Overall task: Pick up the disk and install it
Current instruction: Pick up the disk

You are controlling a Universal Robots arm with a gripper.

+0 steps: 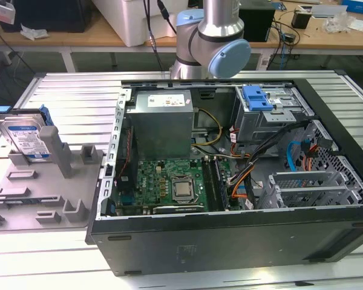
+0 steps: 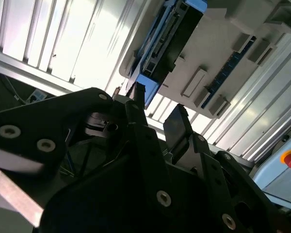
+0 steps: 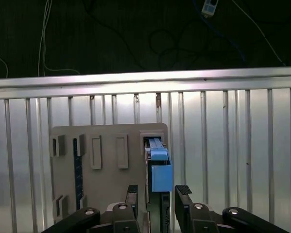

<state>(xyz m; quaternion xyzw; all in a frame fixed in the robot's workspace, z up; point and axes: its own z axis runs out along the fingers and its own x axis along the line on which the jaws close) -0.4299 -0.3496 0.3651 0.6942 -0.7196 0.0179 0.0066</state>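
A: Tool state?
B: The gripper [image 3: 157, 189] is open and empty. The gap is wider than the thin edge of the disk [image 3: 157, 162]. In the first wrist view the two black fingers [image 3: 183, 194] frame the disk but hang clear of it, no contact.
A: Where's the disk?
B: It stands on edge in a slot at the far end of the grey holder [image 1: 54, 181], at the exterior view's left, on the slatted metal table [image 1: 66, 90]. The label faces the near side, with blue rail along the edges.
A: And around it?
B: The holder lies just beside the open case [image 1: 230, 241]. Inside that are the motherboard [image 1: 169, 181], the grey power supply [image 1: 160, 121] and a blue bracket [image 1: 257, 96] at far right. At the far side, the arm [image 1: 209, 36] rises behind the case.
A: Second wrist view?
B: Same there: fingers parted, disk and holder beyond them, apart.
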